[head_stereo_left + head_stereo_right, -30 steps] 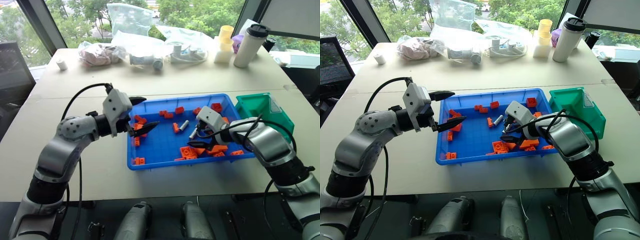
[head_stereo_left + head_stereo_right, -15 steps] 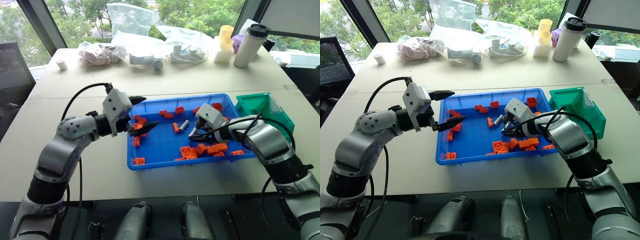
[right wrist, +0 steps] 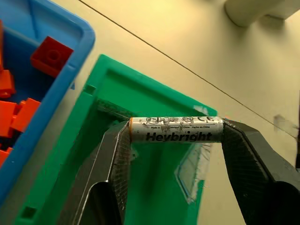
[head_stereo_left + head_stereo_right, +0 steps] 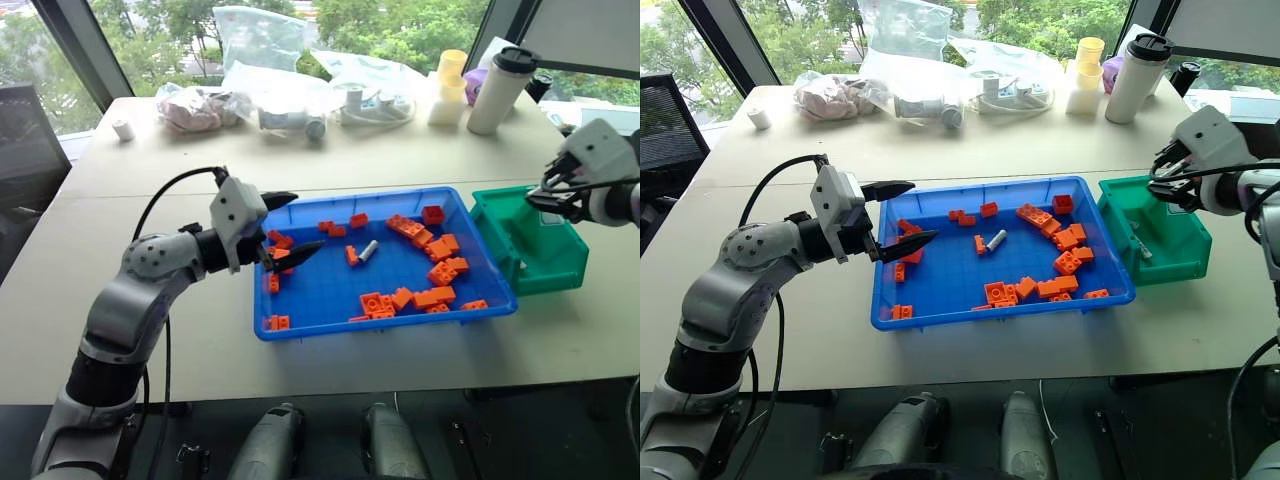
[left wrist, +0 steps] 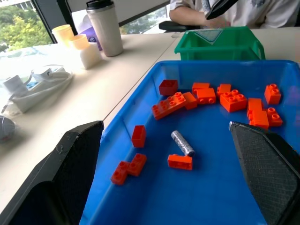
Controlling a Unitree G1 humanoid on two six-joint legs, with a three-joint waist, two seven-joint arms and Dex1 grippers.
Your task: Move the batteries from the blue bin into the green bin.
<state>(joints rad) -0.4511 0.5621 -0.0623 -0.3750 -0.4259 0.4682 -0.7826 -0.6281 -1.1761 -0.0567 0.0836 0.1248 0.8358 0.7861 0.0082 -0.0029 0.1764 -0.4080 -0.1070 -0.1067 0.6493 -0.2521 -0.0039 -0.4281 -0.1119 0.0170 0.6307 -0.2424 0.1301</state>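
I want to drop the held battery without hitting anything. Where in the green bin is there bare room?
The right gripper holds a battery over the green bin. One battery lies by its blue-tray-side wall; the remaining floor looks bare.

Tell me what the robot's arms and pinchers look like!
Each arm is made of rounded silver-grey shells with black joints in between. A thin black cable loops from the left arm up to its wrist. Each wrist ends in a boxy pale grey block. The left gripper and right gripper each have two pointed black fingers with finely textured inner pads.
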